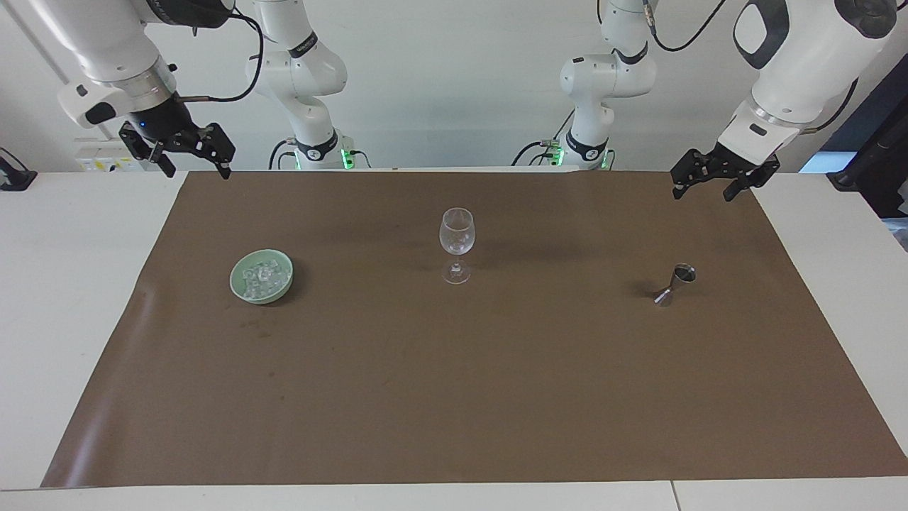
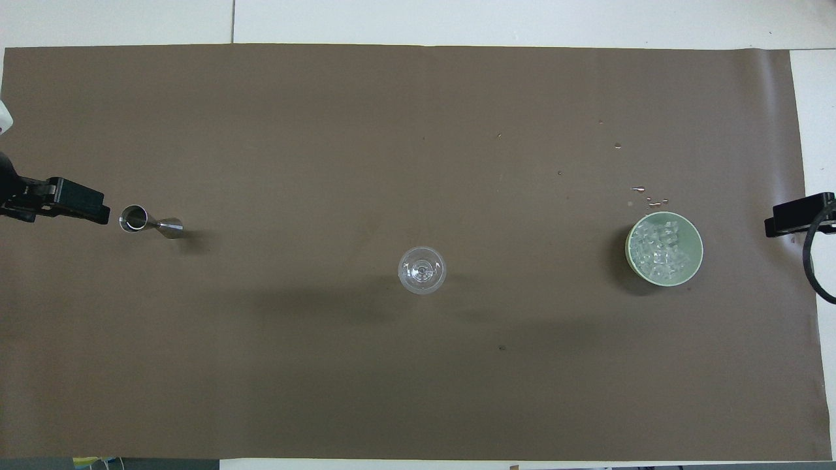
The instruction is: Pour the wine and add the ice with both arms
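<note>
Left tool (image 1: 716, 181): mine, raised above the middle of the brown mat's (image 1: 454, 397) edge at the left arm's end; its fingers stand spread and hold nothing.
Right tool (image 1: 190, 157): mine too, raised by the middle of the mat's edge at the right arm's end, fingers spread, nothing between them; this arm waits.
Ice (image 2: 661, 251): small clear cubes heaped in the pale green bowl (image 2: 695, 269), which sits on the mat toward the right arm's end, well apart from both tools.
Wine glass (image 1: 456, 234): upright at the middle of the mat, between the bowl and the measuring cup (image 1: 675, 284).
Measuring cup: a small metal double cone, upright on the mat toward the left arm's end.
Facing view only: much of both arms, the height of each tool above the surface (image 1: 71, 284), and the glass's stem and foot.
Overhead view only: the glass's round rim from above with nothing coloured inside, the measuring cup's open mouth, a scatter of wet drops (image 2: 646, 196) on the mat just farther from me than the bowl, and only the tips of my tools at the picture's sides. There the left tool's tip lies just beside the measuring cup; the facing view shows it high above the mat and apart from the cup.
Edges: white surface borders the mat at both ends and along the edge farthest from me.
Open room: wide bare mat lies between the three things and across the whole half farthest from me.
</note>
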Controlling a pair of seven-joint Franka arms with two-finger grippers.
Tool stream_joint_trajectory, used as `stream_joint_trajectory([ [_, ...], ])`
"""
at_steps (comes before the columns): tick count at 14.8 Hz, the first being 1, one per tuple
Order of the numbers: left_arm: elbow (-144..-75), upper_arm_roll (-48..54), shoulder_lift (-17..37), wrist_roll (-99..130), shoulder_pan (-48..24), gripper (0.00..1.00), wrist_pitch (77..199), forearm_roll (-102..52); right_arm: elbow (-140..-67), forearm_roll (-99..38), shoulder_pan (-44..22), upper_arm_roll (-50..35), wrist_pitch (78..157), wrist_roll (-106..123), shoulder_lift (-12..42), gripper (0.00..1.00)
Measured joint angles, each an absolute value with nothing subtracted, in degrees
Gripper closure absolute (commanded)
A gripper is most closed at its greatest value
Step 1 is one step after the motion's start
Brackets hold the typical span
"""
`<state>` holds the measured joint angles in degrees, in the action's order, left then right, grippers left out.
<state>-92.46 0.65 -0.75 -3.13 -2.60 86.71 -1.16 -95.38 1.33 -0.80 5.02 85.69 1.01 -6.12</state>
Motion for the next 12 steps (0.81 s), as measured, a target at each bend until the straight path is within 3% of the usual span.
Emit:
stream_joint_trajectory([
  [5,-90.96,-1.46,1.50,10.05,-1.83,0.00,84.83,-6.79,-95.38,1.33,-0.80,5.02,85.69,1.01,-6.11,0.00],
  [12,-83.39,-16.31,16.20,28.85,-1.30,0.00,82.56,-22.89,-95.38,1.33,-0.80,5.02,85.69,1.01,-6.11,0.00],
])
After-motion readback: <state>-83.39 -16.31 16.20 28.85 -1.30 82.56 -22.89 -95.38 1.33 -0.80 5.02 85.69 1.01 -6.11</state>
